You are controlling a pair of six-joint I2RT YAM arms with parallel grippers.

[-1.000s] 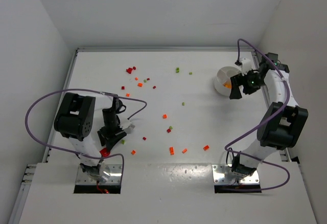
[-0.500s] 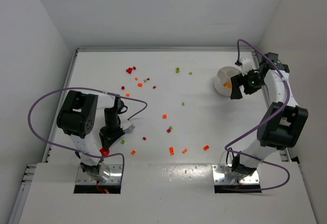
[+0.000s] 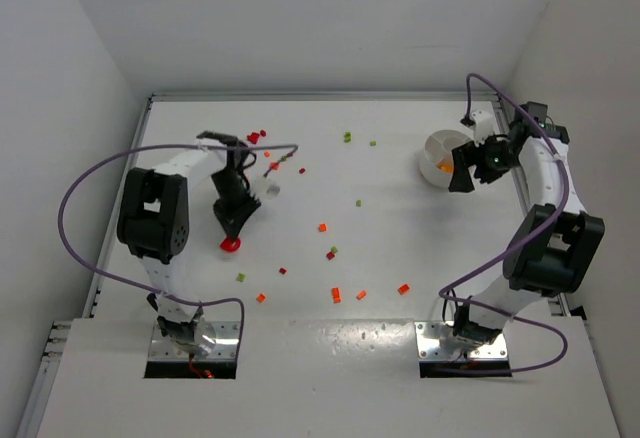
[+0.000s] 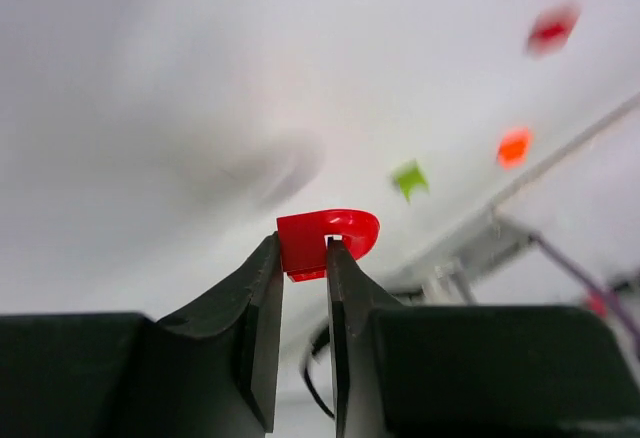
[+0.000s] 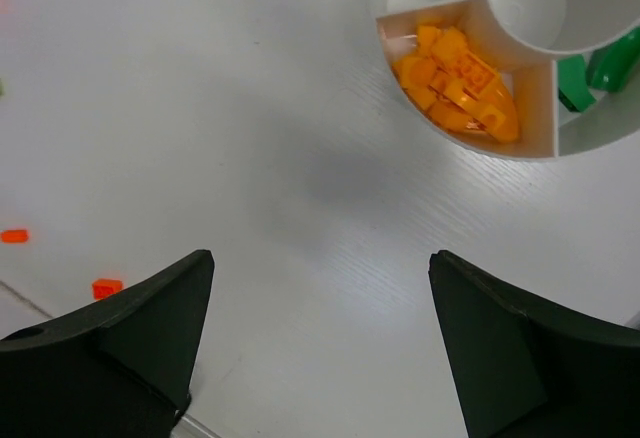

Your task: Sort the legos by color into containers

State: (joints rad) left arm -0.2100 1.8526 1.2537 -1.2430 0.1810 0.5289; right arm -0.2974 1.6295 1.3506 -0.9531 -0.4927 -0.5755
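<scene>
Red lego (image 4: 327,241) is sitting clamped in the left end effector (image 4: 303,258); next it is probably needing a carry across to the dish (image 3: 425,164). Right end effector (image 5: 320,338) is hanging open beside it.

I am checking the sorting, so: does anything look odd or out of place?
Only the red piece in the left gripper: it is curved like a hook, unlike the blocky bricks scattered on the table.
</scene>
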